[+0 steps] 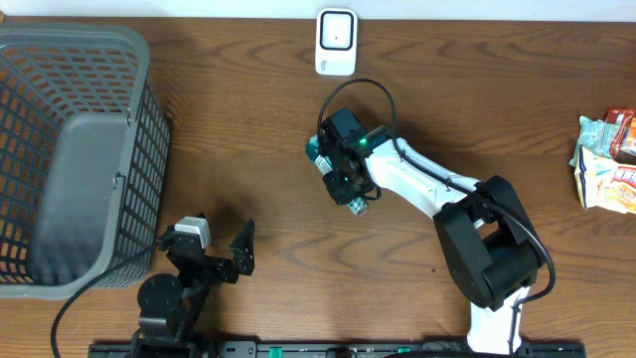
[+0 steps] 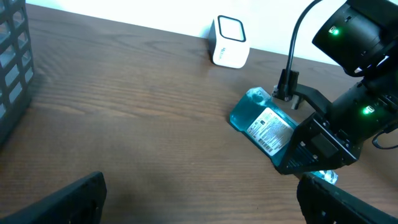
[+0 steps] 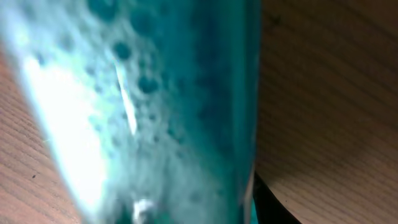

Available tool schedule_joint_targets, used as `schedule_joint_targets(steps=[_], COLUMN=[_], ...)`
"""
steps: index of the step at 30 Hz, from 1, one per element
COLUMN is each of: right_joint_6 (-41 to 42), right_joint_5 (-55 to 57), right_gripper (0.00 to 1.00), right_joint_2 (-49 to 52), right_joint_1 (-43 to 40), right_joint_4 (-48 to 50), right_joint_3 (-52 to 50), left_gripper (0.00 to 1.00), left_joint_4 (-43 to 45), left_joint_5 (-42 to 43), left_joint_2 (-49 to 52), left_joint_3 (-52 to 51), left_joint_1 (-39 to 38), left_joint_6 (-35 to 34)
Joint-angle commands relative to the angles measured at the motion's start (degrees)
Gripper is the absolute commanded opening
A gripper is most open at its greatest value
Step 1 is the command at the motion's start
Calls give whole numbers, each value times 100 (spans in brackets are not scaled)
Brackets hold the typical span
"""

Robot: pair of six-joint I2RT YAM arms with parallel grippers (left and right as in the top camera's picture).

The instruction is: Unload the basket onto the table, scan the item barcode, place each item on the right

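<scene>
A teal bottle (image 1: 316, 150) with a white barcode label (image 2: 269, 129) lies slanted at the table's middle, its clear cap (image 1: 358, 206) toward the front. My right gripper (image 1: 344, 171) is clamped across the bottle's body, shut on it. In the right wrist view the bottle (image 3: 174, 112) fills the frame, with one black finger (image 3: 273, 204) against its right side. The label faces up and left in the left wrist view. The white scanner (image 1: 336, 42) stands at the back edge, well beyond the bottle. My left gripper (image 1: 221, 245) rests open and empty near the front left.
A grey mesh basket (image 1: 70, 149) takes up the left side of the table. Snack packets (image 1: 608, 159) lie at the far right edge. The right arm's base (image 1: 492, 249) stands at the front right.
</scene>
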Motion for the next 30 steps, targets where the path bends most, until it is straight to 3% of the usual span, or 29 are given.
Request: schedule_joint_targets(steps=[1, 7, 16, 22, 30], right_joint_6=[24, -319, -2238, -3101, -3281], right_joint_5=[-92, -1447, -4883, -6765, -7563], right_gripper=[1, 1, 1, 1, 1], right_joint_2=[581, 575, 566, 566, 564], right_joint_1=[-11, -232, -699, -940, -999], right_joint_4=[-120, -448, -903, -903, -909], right_joint_3=[-402, -155, 243, 243, 243], left_gripper=[98, 98, 98, 98, 98], left_joint_4=[-125, -125, -125, -125, -125], left_joint_5=[72, 72, 72, 72, 72], left_joint_2=[-31, -31, -31, -31, -31], left_joint_3=[-90, -90, -90, -90, -90], left_joint_1=[13, 13, 13, 13, 13], left_joint_6=[-11, -9, -11, -11, -11])
